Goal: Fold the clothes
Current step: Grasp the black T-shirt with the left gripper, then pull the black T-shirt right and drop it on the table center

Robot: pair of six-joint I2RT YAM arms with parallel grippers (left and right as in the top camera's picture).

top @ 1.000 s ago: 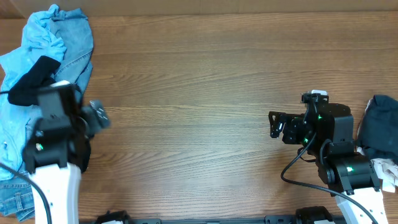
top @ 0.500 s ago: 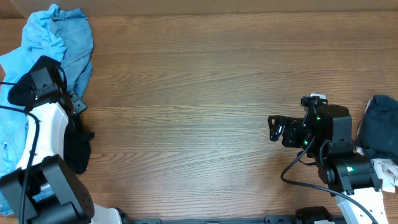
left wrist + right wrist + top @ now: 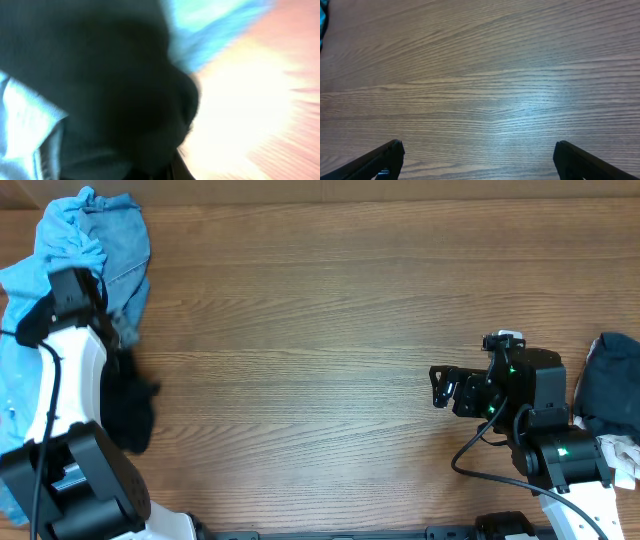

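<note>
The clothes, a black T-shirt (image 3: pixel 131 412), lie bunched at the table's left edge beside my left arm. In the left wrist view the black T-shirt (image 3: pixel 110 85) fills most of the blurred frame, right against the jaws. My left gripper (image 3: pixel 121 362) points down into it and is shut on the fabric, with its fingers buried and hidden. My right gripper (image 3: pixel 437 385) is far off at the right, a little above bare wood. The right wrist view shows the right gripper (image 3: pixel 479 150) open wide with nothing between its fingers.
A heap of light blue denim garments (image 3: pixel 95 235) covers the table's far left corner and left edge. A dark garment (image 3: pixel 610 380) with something white beside it lies at the right edge behind my right arm. The wooden table (image 3: pixel 320 300) spans the middle.
My left arm swung down over the left pile and its jaws closed on the black fabric, which has shifted slightly to the right. The right arm has stayed put.
</note>
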